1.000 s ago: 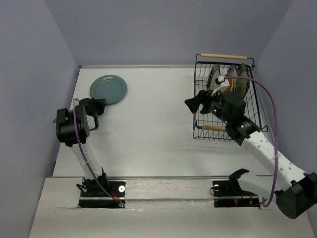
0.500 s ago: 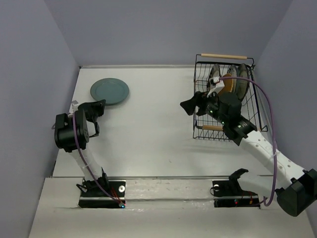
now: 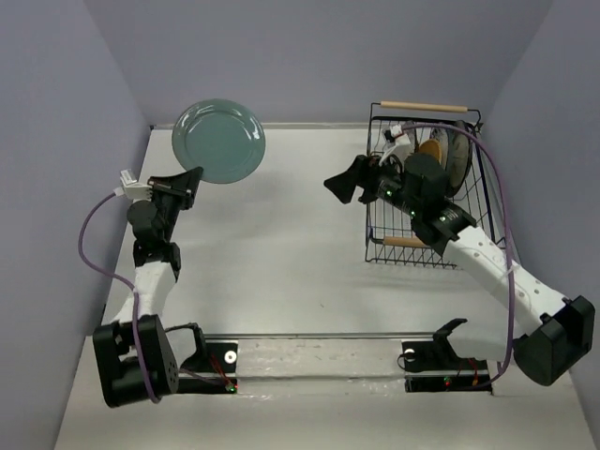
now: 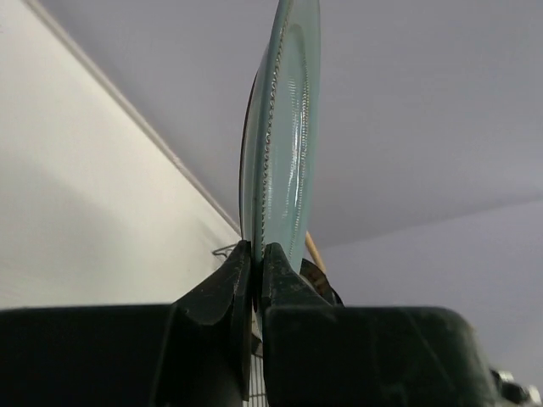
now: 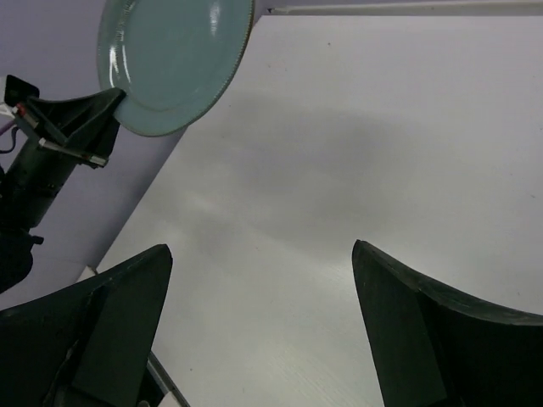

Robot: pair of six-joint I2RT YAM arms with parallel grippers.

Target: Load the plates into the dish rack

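Your left end effector [image 3: 187, 179] clamps the teal plate [image 3: 220, 142] by its lower rim, plate above it; right end effector [image 3: 343, 181] wide, empty

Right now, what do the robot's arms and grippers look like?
The left arm and right arm are white tubes with chunky black joints. A purple cable runs along the left one, a second cable along the right. The left gripper and right gripper are black, each with two wedge-shaped fingers. The black bases show tiny red and green lights.
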